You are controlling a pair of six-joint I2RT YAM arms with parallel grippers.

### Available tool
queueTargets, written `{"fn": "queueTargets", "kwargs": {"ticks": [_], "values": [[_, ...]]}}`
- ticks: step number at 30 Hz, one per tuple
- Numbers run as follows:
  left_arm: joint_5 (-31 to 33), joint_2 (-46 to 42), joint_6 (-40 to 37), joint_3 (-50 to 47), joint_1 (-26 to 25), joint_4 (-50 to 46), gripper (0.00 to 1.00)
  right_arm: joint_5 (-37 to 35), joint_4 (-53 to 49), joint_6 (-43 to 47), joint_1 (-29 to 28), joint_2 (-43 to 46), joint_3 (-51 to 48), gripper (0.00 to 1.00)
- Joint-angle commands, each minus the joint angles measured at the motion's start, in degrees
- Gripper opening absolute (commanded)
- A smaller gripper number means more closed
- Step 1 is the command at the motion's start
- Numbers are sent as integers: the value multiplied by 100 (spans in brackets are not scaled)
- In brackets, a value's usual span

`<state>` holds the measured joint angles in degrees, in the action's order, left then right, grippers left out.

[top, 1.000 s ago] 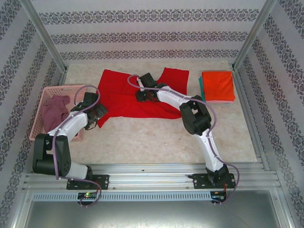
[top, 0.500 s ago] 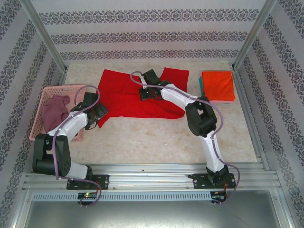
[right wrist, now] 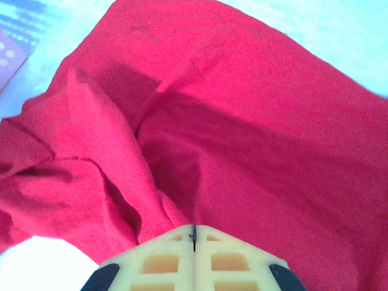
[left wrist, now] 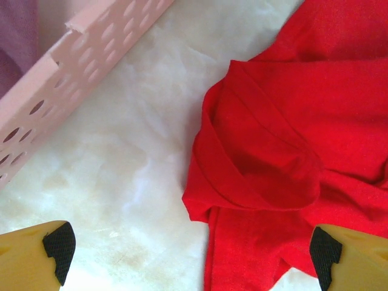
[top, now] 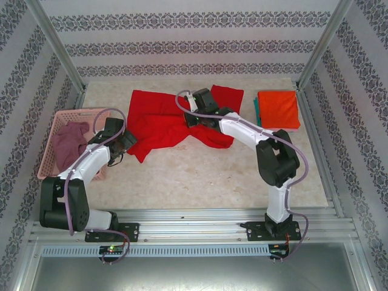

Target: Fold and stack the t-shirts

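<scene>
Since a second ago the right arm (top: 276, 160) has swung its elbow out toward 3 o'clock and reached farther back. The right hand (top: 192, 119), then still narrowing, is now fully closed. The red shirt (top: 159, 124) has gone with it. Its near hem lay spread in a long line across the middle of the counter (top: 200, 176). Now it is drawn back and bunched under that hand, leaving one corner trailing toward 7 o'clock. The left arm (top: 91, 160) has turned a little at its shoulder. The left hand (top: 125, 141) is in nearly the same spot and as wide as before. The orange shirt (top: 277, 109) has not moved.

The basket (top: 50, 130) sits at 9 o'clock against the left rail, with the mauve shirt (top: 68, 140) crumpled inside it.

The left arm rises from its base at 7 o'clock, bends and reaches toward 10 o'clock. Its hand is between the basket and the red shirt's trailing corner, jaws wide and holding nothing. In the left wrist view one fingertip is over bare counter and the other is at the edge of the red cloth.

The right arm stands up from 5 o'clock, elbow high, with its forearm stretched toward 12 o'clock. Its fingers are pressed together on a pinch of the red shirt, and in the right wrist view the folds run in to the tips.

At 2 o'clock the orange shirt lies folded square on the teal shirt (top: 256, 111), which shows as a strip along its left edge.
</scene>
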<state>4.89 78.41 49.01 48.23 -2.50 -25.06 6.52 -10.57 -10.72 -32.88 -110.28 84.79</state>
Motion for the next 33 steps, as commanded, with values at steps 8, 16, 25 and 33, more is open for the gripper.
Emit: {"fn": "queueTargets", "kwargs": {"ticks": [8,16,25,33], "values": [[-327,192,693,125,-328,-193,95,-580,720,-226,-39,1071,-1583,74],[-337,628,1570,264,-848,22,77,-691,1230,-1159,330,1578,-2473,74],[133,1959,1201,1715,-840,-704,58,-635,1305,-1241,409,1777,-2905,74],[-129,2500,1383,1811,-766,-516,41,-672,1100,-1427,772,1873,-2831,73]]}}
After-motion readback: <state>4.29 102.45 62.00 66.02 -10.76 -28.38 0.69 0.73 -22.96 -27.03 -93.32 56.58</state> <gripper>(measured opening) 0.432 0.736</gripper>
